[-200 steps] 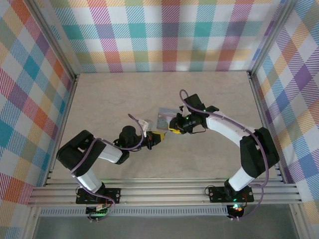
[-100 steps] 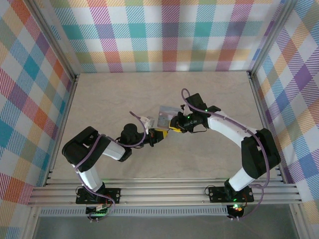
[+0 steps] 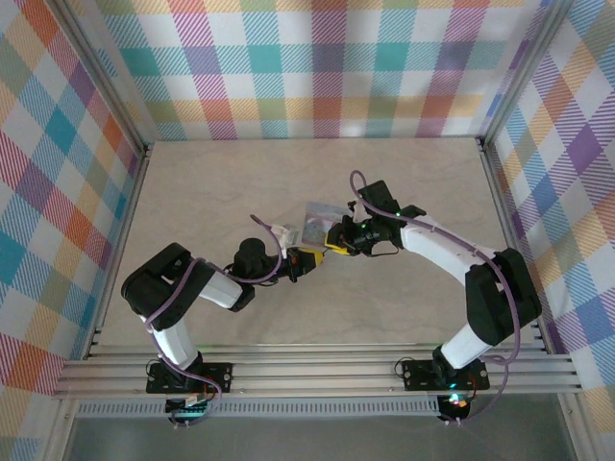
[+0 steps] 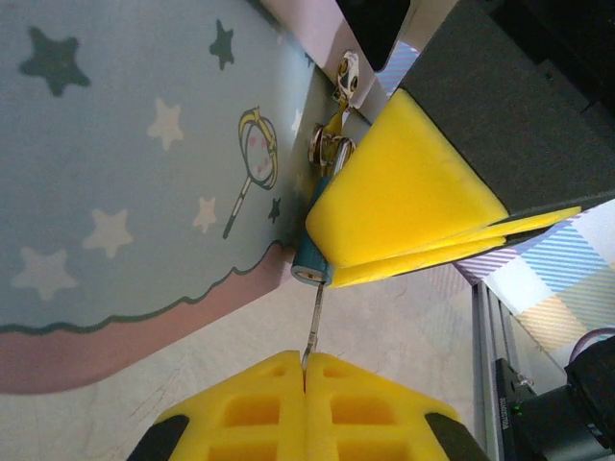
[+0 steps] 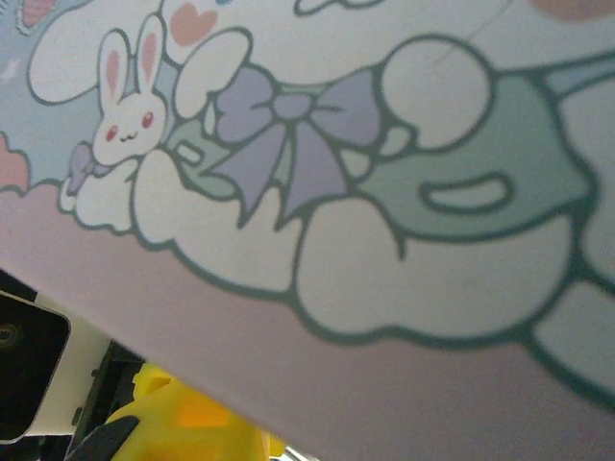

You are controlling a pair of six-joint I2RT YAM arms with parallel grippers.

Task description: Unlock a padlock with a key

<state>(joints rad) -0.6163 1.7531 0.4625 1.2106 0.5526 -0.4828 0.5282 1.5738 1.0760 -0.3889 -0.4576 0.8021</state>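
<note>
Since the left arm [image 3: 192,288] has edged in, we find the left gripper [image 4: 305,373] pinching the thin metal key [image 4: 314,322] into the small dark-blue padlock [image 4: 309,261] at mid-frame, with the right gripper [image 3: 337,242] clamping it, so turning looks next.
</note>
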